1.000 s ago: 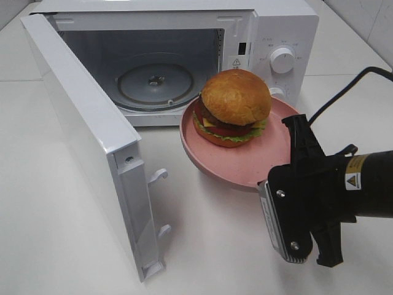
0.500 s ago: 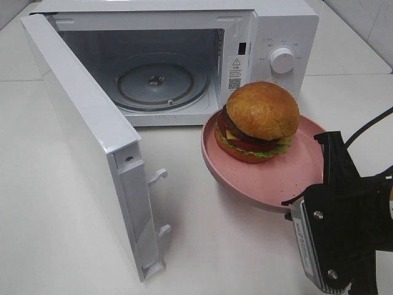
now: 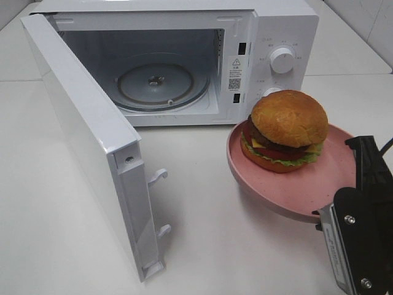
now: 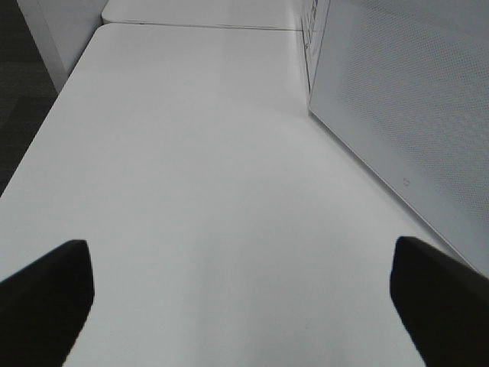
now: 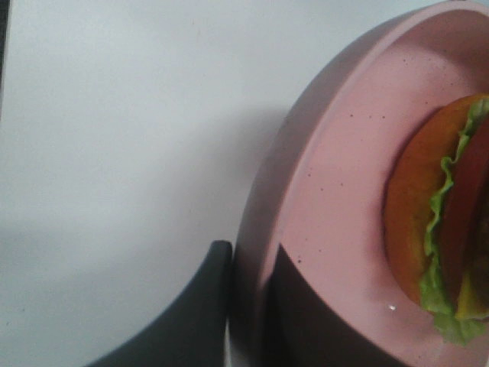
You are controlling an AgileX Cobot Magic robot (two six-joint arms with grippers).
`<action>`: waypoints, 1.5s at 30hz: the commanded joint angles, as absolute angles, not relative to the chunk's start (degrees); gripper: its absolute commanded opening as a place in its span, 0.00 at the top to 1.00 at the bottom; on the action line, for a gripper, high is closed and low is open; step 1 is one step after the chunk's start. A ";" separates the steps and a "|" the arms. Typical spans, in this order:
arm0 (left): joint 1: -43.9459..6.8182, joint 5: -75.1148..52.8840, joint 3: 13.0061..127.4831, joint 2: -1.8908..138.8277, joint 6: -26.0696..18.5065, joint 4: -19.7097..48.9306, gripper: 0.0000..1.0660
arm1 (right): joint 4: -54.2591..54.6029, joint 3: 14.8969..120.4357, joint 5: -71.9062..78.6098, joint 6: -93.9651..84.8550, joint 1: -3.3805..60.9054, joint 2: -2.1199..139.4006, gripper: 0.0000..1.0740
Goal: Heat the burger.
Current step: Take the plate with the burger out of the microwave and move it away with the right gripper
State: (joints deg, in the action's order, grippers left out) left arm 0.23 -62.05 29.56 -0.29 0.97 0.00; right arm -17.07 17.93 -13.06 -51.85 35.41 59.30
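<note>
Burger [image 3: 287,130] sits on the plate [image 3: 288,195], whose rim is clamped by the right jaws [image 5: 248,306], in front of the open microwave [image 3: 184,61]. Left jaws are apart. Plate is being carried away from the microwave to the right.

The right gripper [image 5: 248,306] is clamped on the rim of the pink plate [image 5: 336,191], one dark finger outside, one inside. The burger [image 5: 443,222] sits on the plate, lettuce showing, above the white desk [image 5: 114,138].
</note>
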 commanded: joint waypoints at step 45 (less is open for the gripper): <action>0.34 -61.19 29.51 -0.92 1.20 0.00 0.08 | -51.97 25.38 -43.54 19.54 35.18 64.52 0.99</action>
